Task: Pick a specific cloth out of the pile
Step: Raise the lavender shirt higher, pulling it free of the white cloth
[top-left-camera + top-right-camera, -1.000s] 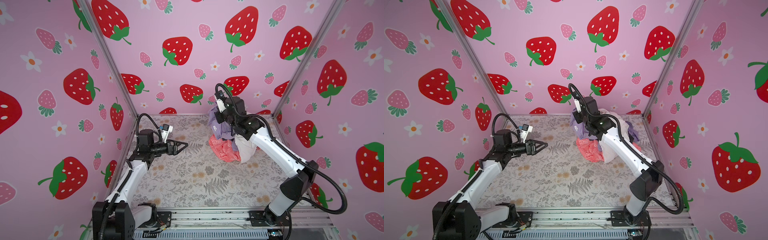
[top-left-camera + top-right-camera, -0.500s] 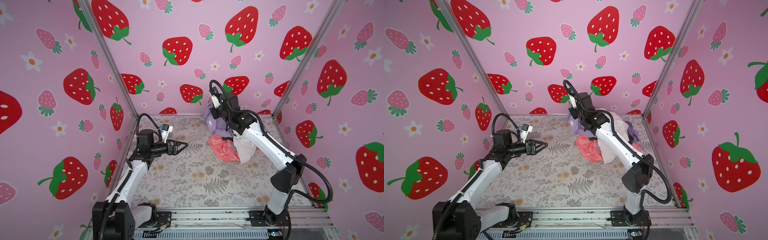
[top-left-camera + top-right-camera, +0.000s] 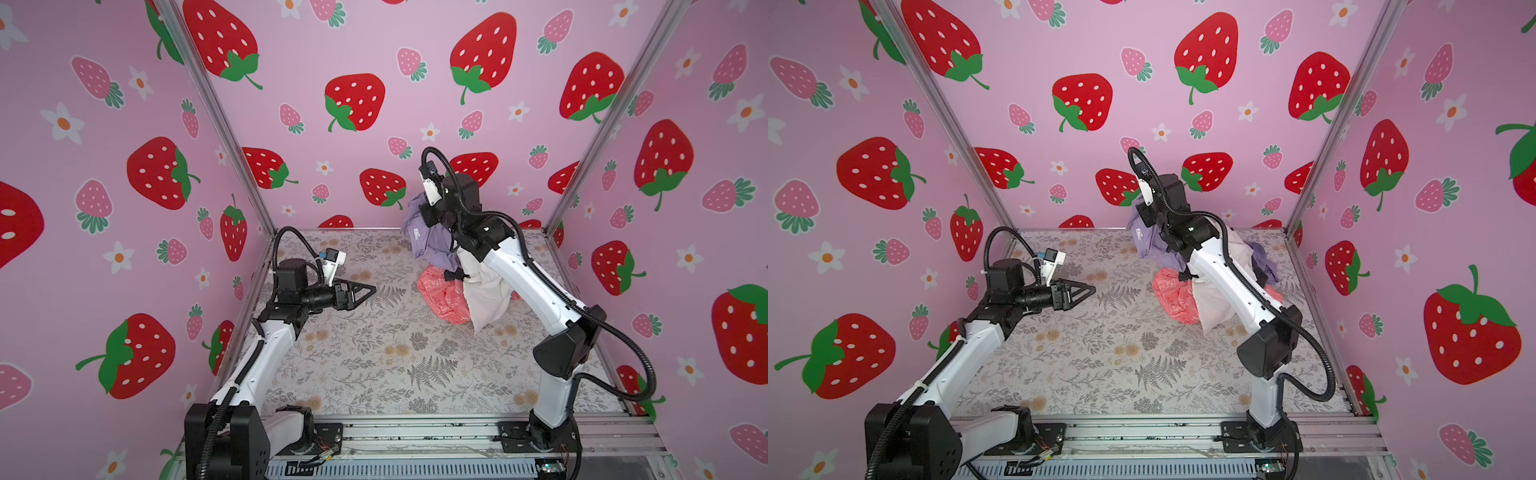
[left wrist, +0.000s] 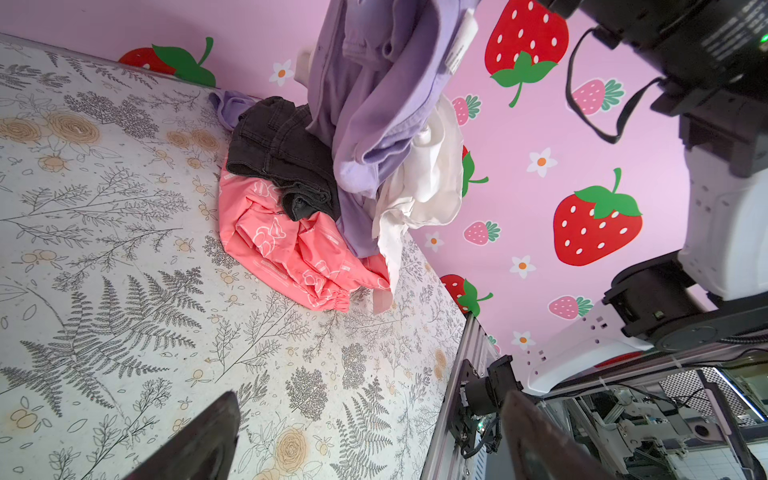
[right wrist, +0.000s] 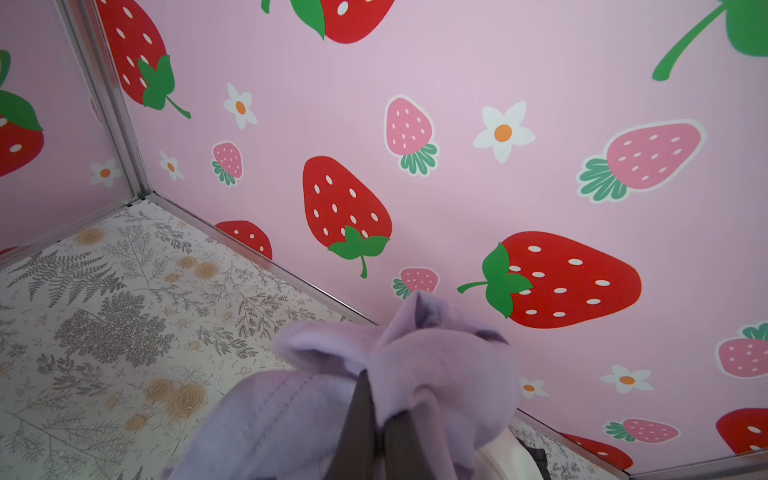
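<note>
Hanging down from the right gripper (image 5: 382,399), which is clamped on its upper fold, the cloth (image 3: 428,232) is held above the pile (image 3: 444,299), its long axis near upright and its lower end pointed into it, while the left gripper (image 3: 365,289), spread wide, is seen well apart, so the right arm is judged nearer.

A: Cloth (image 3: 428,237)?
B: Lavender, plain, bunched. It hangs raised above the pile (image 3: 446,297), lower folds touching it.
A: Pile?
B: Coral, black and white cloths, heaped on the desk (image 3: 374,353) toward its right rear corner.
</note>
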Available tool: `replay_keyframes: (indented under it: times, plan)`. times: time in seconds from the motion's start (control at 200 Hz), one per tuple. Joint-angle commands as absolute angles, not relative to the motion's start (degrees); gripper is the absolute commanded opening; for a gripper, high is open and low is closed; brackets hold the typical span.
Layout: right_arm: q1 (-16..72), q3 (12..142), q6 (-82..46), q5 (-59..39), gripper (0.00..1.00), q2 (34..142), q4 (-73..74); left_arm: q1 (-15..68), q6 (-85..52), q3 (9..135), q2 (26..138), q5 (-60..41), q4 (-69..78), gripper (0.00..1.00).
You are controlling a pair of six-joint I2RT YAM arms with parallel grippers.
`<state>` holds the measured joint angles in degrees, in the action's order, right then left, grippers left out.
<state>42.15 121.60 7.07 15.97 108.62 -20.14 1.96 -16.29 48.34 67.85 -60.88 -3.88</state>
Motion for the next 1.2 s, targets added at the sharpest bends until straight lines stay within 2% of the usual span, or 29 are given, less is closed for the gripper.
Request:
replay_keyframes:
  times: [0.0,1.196]
  plan:
    - [42.01,124.53,8.73,13.47,0.00,108.92,-13.84,2.23,-15.28,48.21,67.41,-61.63,-3.23,0.99]
    - [40.80,133.07,12.04,15.77,0.00,111.52,-5.28,2.24,-15.20,48.10,67.85,-61.80,-3.09,0.99]
